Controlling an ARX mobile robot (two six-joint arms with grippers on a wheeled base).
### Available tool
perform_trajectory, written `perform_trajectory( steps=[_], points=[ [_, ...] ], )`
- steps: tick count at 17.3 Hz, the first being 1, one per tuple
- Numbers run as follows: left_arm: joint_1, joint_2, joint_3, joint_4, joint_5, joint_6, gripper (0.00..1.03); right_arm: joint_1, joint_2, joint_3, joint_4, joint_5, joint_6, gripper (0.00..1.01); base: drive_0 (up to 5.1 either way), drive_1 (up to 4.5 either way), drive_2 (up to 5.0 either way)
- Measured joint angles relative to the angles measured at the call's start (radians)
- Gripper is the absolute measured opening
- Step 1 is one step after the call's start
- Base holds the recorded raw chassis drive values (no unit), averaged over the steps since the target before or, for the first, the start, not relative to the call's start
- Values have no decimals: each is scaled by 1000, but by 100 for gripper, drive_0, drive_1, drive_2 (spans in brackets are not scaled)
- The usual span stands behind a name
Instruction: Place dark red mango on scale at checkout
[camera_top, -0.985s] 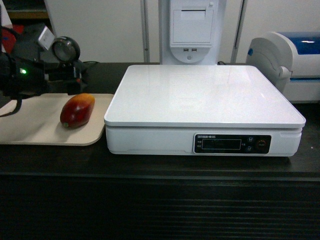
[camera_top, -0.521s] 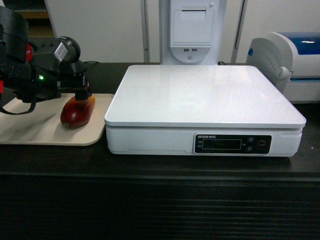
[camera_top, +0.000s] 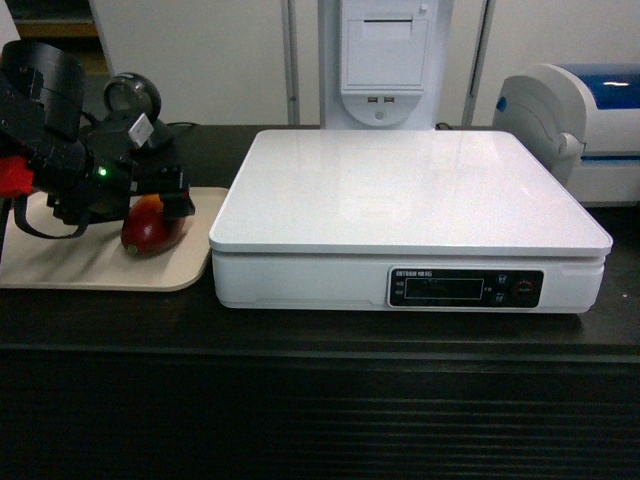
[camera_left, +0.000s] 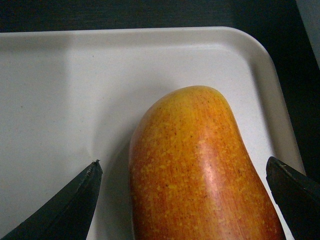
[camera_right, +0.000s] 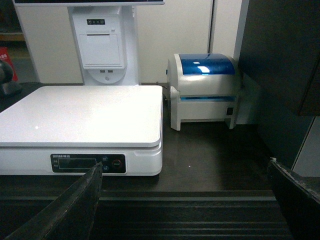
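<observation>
I am reaching my left hand (camera_left: 182, 200) down over the dark red mango (camera_top: 152, 222), which is lying on a beige tray (camera_top: 90, 262) at the left end of the black worktop (camera_top: 320, 335). In my left wrist view the fingers (camera_left: 70, 202) are standing wide apart, one on each side of the fruit, with tray showing between each tip and the skin; they are gripping nothing. The end of the mango facing that camera is showing yellow-orange.

The white scale (camera_top: 410, 190) is sitting just right of the tray, its flat top bare. A small line of white lettering is printed above its dark display strip (camera_top: 465, 288), too blurred for me to read.

My right hand (camera_right: 182, 200) is hovering in front of the worktop, fingers spread wide and holding nothing. A white-and-blue machine (camera_right: 205, 90) is standing right of the scale, and a white receipt printer (camera_top: 385, 60) is rising behind it.
</observation>
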Motion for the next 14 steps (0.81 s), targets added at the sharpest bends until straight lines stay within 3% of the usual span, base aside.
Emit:
perform_trajectory(
  steps=[2,3,4,10,14],
  points=[
    [0,11,10,-8,3,1,96,0,0,0,0,0,0,98,0,0,0],
    [-2,24,13,-24,-1,19,65,0,0,0,0,0,0,98,0,0,0],
    [-2,24,13,-20,6,19,61,0,0,0,0,0,0,98,0,0,0],
    [-36,-159,-101,29,4,13,60,0,0,0,0,0,0,98,0,0,0],
    [-122,-301,-113,48,6,-37,60,0,0,0,0,0,0,98,0,0,0]
  ],
)
